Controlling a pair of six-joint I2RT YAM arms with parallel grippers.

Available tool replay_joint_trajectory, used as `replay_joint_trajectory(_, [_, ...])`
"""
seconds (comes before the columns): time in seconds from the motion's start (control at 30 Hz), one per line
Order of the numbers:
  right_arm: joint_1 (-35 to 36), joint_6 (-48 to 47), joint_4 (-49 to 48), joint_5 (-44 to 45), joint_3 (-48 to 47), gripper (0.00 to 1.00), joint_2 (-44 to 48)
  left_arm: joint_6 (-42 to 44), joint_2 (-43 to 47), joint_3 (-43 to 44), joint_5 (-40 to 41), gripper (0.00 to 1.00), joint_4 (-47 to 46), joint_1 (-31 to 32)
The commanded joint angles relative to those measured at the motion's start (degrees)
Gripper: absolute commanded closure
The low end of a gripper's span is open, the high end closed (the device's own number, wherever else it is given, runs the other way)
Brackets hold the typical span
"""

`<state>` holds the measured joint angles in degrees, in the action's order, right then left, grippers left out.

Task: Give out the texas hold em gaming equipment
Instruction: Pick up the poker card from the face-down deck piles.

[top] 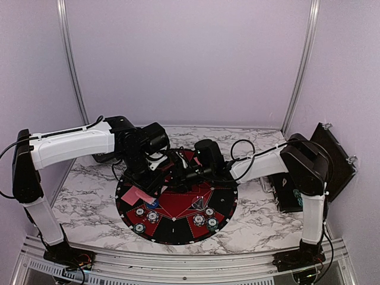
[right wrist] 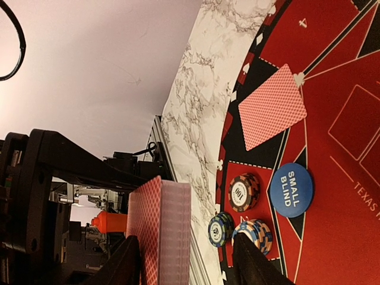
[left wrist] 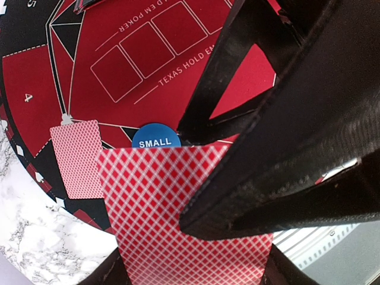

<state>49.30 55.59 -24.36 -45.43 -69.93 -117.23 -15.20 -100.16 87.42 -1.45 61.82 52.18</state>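
My left gripper (right wrist: 187, 255) holds a deck of red-backed cards (right wrist: 160, 228) in the air over the mat's left side. My right gripper (left wrist: 193, 276) is open at the deck's top card (left wrist: 154, 208). The right gripper's black finger (left wrist: 267, 178) lies across that card. One card (left wrist: 77, 157) lies face down on the mat; it also shows in the right wrist view (right wrist: 272, 105) and the top view (top: 135, 195). A blue round "SMALL BLIND" marker (right wrist: 291, 190) lies beside it. Three chip stacks (right wrist: 244, 192) stand near the rim. Some chips have orange on their edges.
The round black-and-red mat (top: 178, 234) lies on the marble table, with chip groups at its near left (top: 145, 218) and near right (top: 206, 218). A black case (top: 285, 193) with its lid up (top: 335, 160) stands at the right. Both grippers (top: 169, 172) meet over the mat's far left.
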Motion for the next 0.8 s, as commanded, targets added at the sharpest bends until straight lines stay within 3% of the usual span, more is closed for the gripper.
replay_joint_trajectory(0.0, [-0.76, -1.89, 3.09, 2.30, -1.18, 0.50, 1.03, 0.11, 0.98, 1.70, 0.36, 0.47, 1.28, 0.26])
replay_joint_trajectory(0.77, [-2.13, -1.57, 2.03, 2.20, 0.77, 0.51, 5.19, 0.16, 0.67, 1.62, 0.32, 0.47, 1.28, 0.21])
